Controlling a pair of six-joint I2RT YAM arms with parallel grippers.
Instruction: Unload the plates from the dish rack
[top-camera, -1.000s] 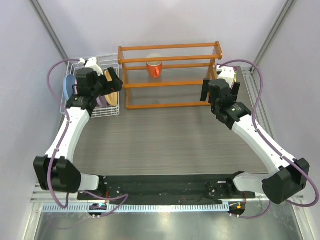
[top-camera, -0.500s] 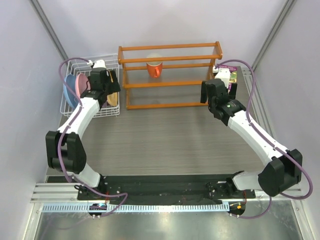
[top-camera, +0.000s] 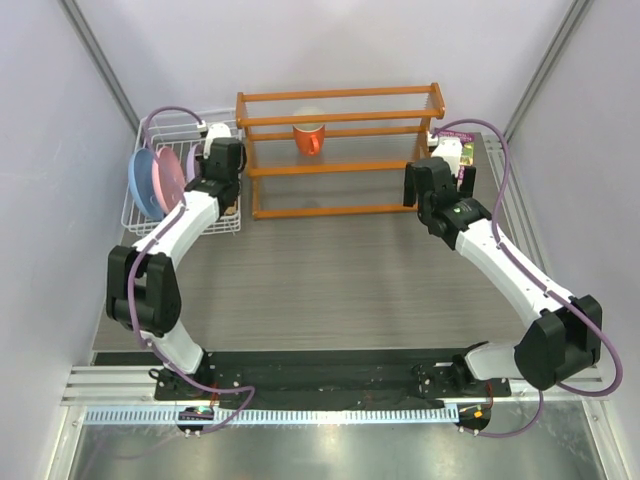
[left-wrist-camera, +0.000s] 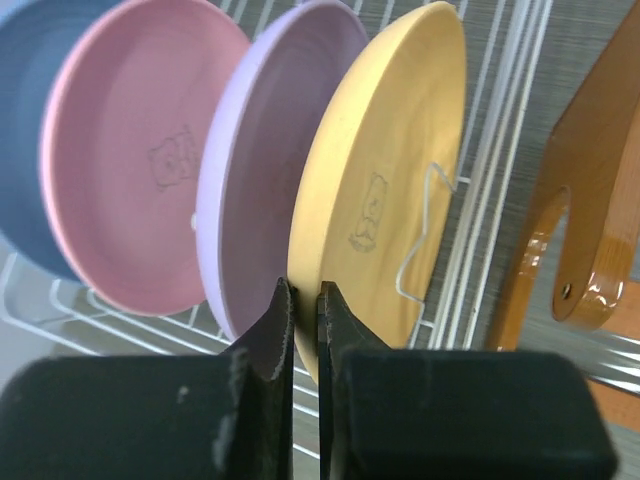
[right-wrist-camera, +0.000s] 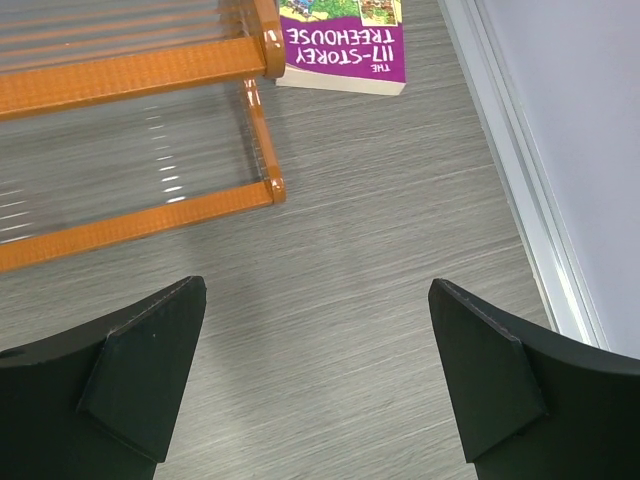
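The plates (left-wrist-camera: 262, 170) stand on edge in the dish rack (left-wrist-camera: 500, 150), so the left tool (left-wrist-camera: 305, 322) pinches the yellow plate (left-wrist-camera: 390, 180) by its rim; right tool (right-wrist-camera: 315, 372) hangs spread

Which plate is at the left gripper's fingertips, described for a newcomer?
Find the white wire dish rack at the table's far-left corner, beside the orange shelf frame. Of four plates on edge there, it is the yellow-orange plate, the end one nearest that frame.
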